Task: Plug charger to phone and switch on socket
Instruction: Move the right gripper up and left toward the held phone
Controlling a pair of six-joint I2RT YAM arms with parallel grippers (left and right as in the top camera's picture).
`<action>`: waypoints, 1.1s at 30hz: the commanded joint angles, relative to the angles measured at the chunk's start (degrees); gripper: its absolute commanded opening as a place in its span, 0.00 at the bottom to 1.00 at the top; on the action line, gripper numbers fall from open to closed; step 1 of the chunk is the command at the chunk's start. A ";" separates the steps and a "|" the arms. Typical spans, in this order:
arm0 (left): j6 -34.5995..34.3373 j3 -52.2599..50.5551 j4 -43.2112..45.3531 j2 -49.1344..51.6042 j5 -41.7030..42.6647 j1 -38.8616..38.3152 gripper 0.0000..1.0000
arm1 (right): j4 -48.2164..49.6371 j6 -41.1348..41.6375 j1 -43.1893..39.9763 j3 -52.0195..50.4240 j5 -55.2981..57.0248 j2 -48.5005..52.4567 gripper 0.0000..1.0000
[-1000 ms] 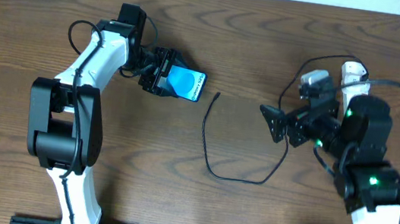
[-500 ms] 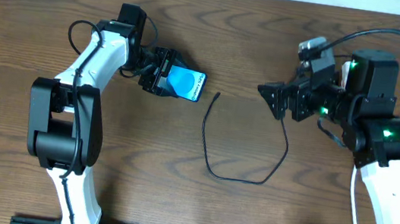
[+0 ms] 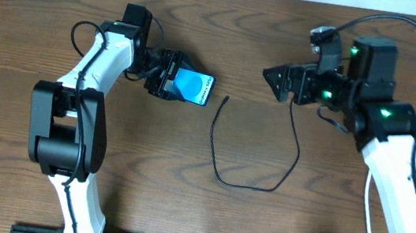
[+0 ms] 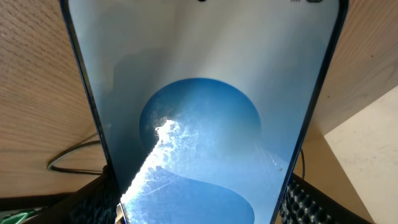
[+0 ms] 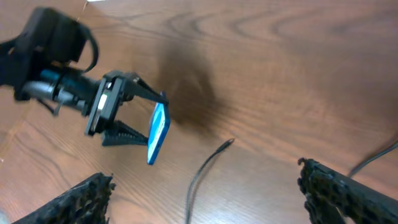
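Note:
The phone (image 3: 195, 88), black-edged with a light blue screen, is tilted on its edge in my left gripper (image 3: 171, 82), which is shut on it. Its screen (image 4: 199, 93) fills the left wrist view, with a padded finger at each lower corner. The charger (image 3: 214, 137), a thin black cable, lies in a loop on the table, its plug tip (image 3: 227, 98) just right of the phone. My right gripper (image 3: 273, 81) hovers open, right of the tip and apart from it. From the right wrist I see the phone (image 5: 158, 132) edge-on and the plug tip (image 5: 227, 144). The socket is hidden.
Brown wooden table (image 3: 36, 24) all round. The charger's far end runs up under my right arm (image 3: 374, 121). The table's back edge meets a pale wall along the top. The arm bases stand at the near edge.
My right arm has swung toward the back of the table and its gripper has moved left, nearer the plug tip. The left arm and the phone have stayed put.

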 commanded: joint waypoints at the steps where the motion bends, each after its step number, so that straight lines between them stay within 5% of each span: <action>1: 0.96 1.27 0.07 -0.96 0.90 0.24 0.48 | 1.46 9.88 1.81 0.81 -0.52 2.60 0.91; 14: 0.94 1.27 0.09 -0.96 0.90 0.22 0.48 | 8.07 23.47 9.18 0.81 3.96 10.86 0.81; 33: 0.90 1.27 0.09 -0.96 0.87 0.22 0.48 | 9.62 24.44 12.22 0.81 4.20 14.10 0.80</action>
